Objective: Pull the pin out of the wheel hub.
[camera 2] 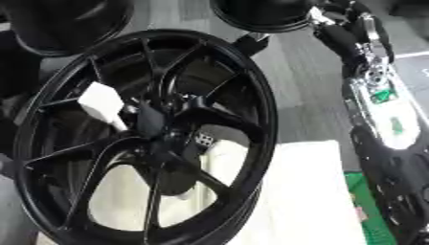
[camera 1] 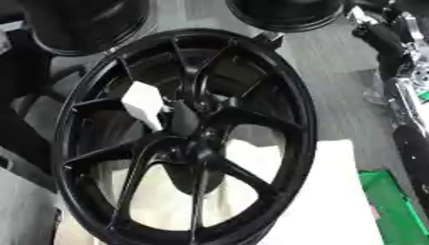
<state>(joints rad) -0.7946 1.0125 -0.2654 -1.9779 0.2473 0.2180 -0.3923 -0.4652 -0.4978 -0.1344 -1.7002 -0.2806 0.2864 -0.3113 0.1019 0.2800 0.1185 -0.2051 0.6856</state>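
Pin [camera 1: 144,104] (white) seated in wheel hub [camera 1: 186,125]; right hand [camera 2: 350,26] well apart.

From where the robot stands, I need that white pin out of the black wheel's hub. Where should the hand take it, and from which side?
Take the wide white head of the pin, the only part standing clear of the wheel hub; its narrow end points down-right into the centre. The right arm is alongside, so come in from the right and pinch the head's flat sides, then pull up-left along the pin, probably.
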